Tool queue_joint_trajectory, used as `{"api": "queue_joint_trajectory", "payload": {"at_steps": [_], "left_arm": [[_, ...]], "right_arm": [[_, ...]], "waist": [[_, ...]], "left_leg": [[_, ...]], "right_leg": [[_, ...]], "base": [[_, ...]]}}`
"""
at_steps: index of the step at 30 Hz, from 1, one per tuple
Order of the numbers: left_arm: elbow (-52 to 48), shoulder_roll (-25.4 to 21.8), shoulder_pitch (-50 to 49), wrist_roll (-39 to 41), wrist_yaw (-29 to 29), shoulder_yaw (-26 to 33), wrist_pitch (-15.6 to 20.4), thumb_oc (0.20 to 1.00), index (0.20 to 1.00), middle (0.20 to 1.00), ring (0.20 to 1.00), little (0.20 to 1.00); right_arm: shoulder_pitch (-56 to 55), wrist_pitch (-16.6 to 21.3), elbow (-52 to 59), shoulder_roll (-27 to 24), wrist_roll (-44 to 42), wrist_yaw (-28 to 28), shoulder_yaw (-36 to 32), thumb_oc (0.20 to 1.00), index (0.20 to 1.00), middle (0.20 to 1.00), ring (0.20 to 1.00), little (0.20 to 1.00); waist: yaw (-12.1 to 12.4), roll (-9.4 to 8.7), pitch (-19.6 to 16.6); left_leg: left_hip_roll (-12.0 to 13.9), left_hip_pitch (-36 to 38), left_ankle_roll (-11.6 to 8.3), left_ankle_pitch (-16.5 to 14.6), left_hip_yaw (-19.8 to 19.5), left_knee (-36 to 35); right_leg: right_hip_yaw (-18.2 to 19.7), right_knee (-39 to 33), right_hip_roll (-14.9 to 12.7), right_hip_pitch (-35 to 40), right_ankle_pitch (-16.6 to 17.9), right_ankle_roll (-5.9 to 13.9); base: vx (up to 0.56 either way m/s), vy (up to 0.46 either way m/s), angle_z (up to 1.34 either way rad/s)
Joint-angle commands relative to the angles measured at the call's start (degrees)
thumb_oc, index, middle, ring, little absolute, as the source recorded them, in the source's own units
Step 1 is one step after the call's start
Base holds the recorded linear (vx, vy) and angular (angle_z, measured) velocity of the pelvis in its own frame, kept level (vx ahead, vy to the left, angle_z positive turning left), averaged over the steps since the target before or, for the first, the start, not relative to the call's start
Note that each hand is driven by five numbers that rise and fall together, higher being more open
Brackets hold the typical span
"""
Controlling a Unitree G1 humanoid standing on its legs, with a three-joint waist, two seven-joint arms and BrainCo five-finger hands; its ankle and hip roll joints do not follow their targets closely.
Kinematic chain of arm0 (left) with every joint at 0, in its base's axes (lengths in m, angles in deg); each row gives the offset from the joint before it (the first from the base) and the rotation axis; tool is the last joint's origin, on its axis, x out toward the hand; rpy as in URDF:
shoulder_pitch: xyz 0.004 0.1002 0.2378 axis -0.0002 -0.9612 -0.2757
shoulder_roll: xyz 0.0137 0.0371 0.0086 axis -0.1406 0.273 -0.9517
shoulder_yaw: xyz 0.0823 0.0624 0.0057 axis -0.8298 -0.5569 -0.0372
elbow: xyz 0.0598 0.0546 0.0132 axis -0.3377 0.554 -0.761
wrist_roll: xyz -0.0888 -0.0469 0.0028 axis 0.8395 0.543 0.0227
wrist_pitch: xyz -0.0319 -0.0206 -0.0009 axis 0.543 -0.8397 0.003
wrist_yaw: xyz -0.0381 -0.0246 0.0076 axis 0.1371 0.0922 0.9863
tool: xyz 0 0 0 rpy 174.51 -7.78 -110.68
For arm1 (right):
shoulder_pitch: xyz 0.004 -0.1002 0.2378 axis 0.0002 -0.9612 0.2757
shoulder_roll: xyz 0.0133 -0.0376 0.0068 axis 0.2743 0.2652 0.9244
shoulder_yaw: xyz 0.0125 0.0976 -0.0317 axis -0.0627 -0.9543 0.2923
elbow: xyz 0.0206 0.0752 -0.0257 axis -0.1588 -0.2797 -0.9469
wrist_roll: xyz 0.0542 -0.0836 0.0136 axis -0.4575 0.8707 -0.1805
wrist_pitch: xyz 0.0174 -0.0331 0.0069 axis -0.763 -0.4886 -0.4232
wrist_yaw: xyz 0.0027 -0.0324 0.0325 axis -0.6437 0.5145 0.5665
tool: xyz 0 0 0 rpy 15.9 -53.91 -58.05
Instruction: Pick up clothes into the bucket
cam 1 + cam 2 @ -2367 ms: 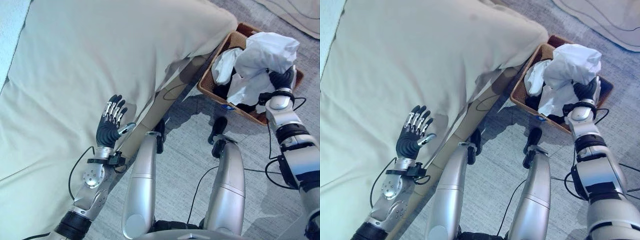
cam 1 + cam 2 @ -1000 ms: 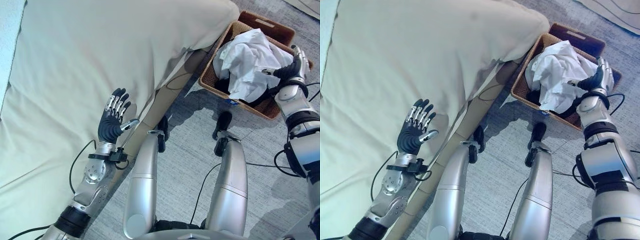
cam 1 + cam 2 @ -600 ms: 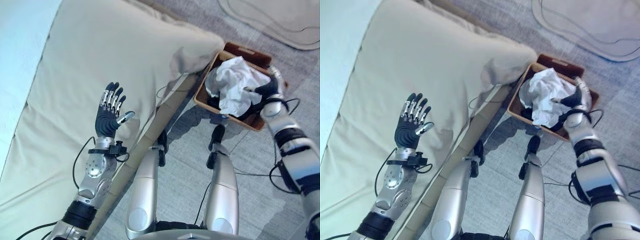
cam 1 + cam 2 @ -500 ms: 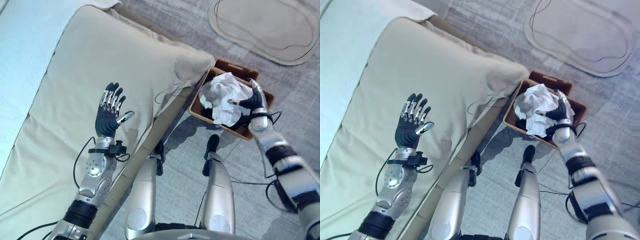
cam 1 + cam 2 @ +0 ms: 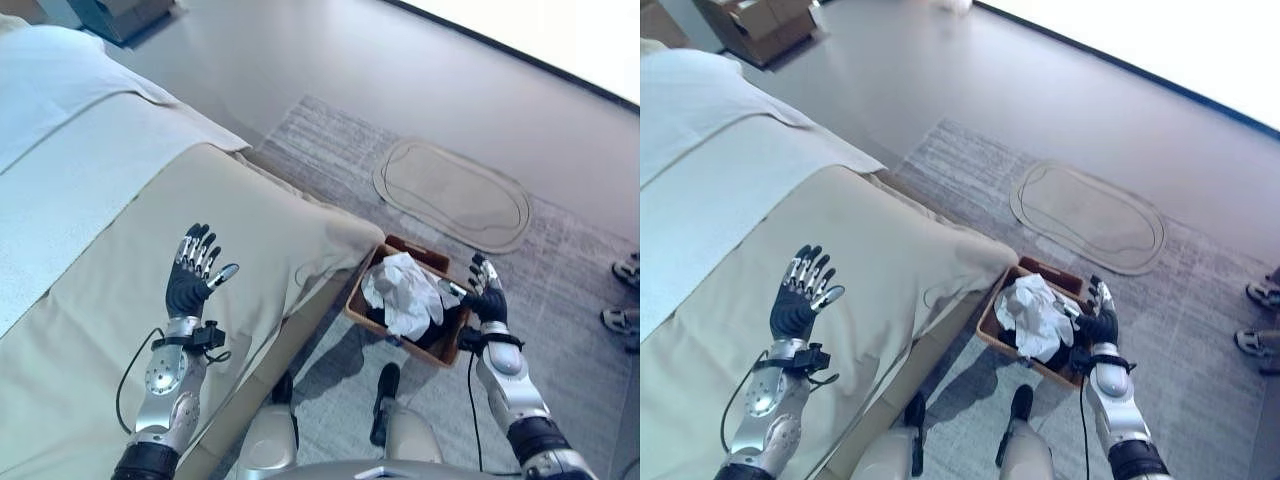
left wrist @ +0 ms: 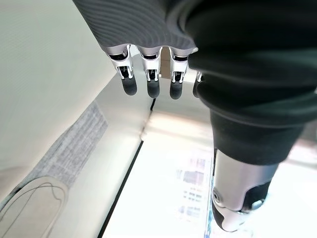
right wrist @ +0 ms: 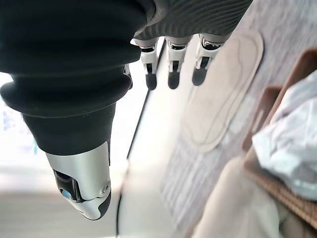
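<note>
From the head camera I see the bed (image 5: 90, 200) on the left, covered by a beige spread with a paler sheet toward the far side. My left hand (image 5: 189, 283) is raised above the beige cover, palm down, fingers straight and spread, thumb out to the side, holding nothing. Its wrist view shows the dark-tipped fingers (image 6: 151, 84) straight in a row with only floor and wall past them.

Right of the bed's corner, on the grey carpet (image 5: 320, 150), sits the brown woven basket (image 5: 357, 311), just beside the bed's edge. The clothes (image 5: 402, 297) are in it: a crumpled white garment, bunched and creased, heaped above the rim, with something dark beneath it that I can't make out. In the right wrist view the white cloth (image 7: 292, 148) lies piled over the basket's woven wall.

My right hand (image 5: 488, 298) is at the basket's right edge, just beside the white heap, fingers extended upward and relaxed, nothing in it. I can't tell whether it touches the cloth. Its wrist view confirms straight fingers (image 7: 173, 77) with empty space ahead.

Beyond the basket an oval beige mat (image 5: 455, 195) lies on the carpet, well apart. At the far right edge a person's shoes (image 5: 622, 295) show on the floor.
</note>
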Motion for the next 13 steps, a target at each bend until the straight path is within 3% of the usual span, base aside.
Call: {"api": "queue_joint_trajectory", "payload": {"at_steps": [1,6,13], "left_arm": [[-0.66,-0.64,-0.21,-5.41,1.50,2.05,1.40,1.000,1.000,1.000,1.000,1.000],[1.46,2.78,-2.50,-5.54,1.07,2.93,1.15,1.000,1.000,1.000,1.000,1.000],[1.62,4.53,-2.82,-6.20,-0.98,2.20,0.92,1.000,1.000,1.000,1.000,1.000]], "right_arm": [[0.41,3.16,4.62,-0.05,-4.09,3.36,0.55,1.000,1.000,1.000,1.000,1.000],[-3.65,2.26,4.08,3.18,-4.15,4.78,3.92,1.000,1.000,1.000,1.000,1.000],[-5.98,1.22,4.60,5.88,-4.26,5.50,9.24,1.000,1.000,1.000,1.000,1.000]], "waist": [[0.70,-0.70,-2.63],[1.23,-1.16,-5.47],[1.27,-1.18,-6.10]], "left_leg": [[0.68,0.11,-0.83,3.88,-0.65,-3.67],[1.00,3.28,-1.11,3.61,0.43,-5.24],[0.44,6.10,-0.42,2.91,0.46,-4.99]], "right_leg": [[0.14,2.36,-1.20,2.36,-2.25,4.20],[-0.03,0.02,-0.60,5.33,-2.29,4.20],[0.69,1.60,-1.14,7.89,-3.17,3.82]], "base": [[0.03,0.020,-0.02],[0.04,0.033,-0.04],[0.03,0.037,-0.06]]}}
